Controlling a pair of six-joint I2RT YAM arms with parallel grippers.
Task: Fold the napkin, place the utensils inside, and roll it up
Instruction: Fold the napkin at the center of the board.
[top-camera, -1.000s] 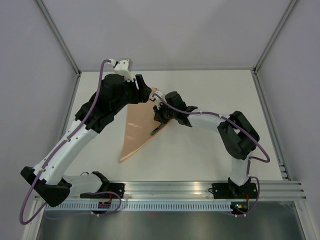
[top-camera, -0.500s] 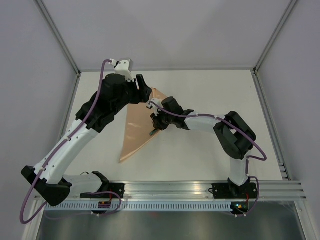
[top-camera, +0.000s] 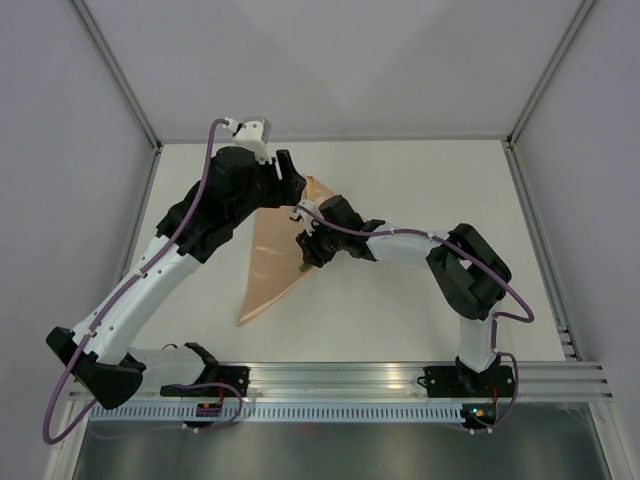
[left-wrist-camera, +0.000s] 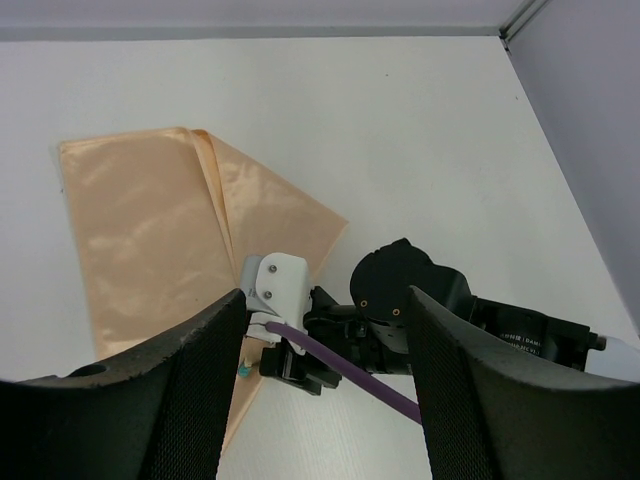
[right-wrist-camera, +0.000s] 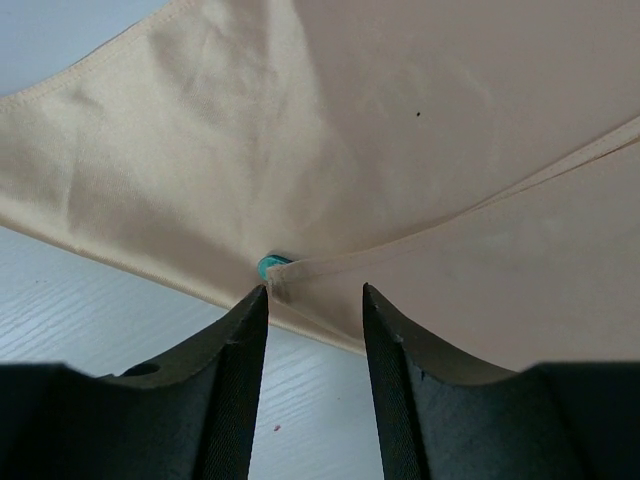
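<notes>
The peach-orange napkin (top-camera: 268, 262) lies folded into a long triangle on the white table. One flap (right-wrist-camera: 480, 270) is laid over the utensils. Only a green handle tip (right-wrist-camera: 272, 264) peeks from under the flap's corner, and it shows as a teal speck (left-wrist-camera: 243, 370) in the left wrist view. My right gripper (right-wrist-camera: 313, 292) is low at the napkin's right edge. Its jaws are open, with the flap corner just ahead of them and nothing held. My left gripper (left-wrist-camera: 320, 300) hangs open high above the napkin's far corner, looking down on the right wrist (left-wrist-camera: 400, 300).
The two arms nearly meet over the napkin's far right corner (top-camera: 312, 185). White table (top-camera: 430, 190) stretches to the right of them. Grey walls close the back and both sides, and an aluminium rail (top-camera: 340, 375) runs along the near edge.
My right gripper has opened from shut, letting go of the napkin flap, and has shifted slightly toward the table's near edge. The left arm has barely moved.
</notes>
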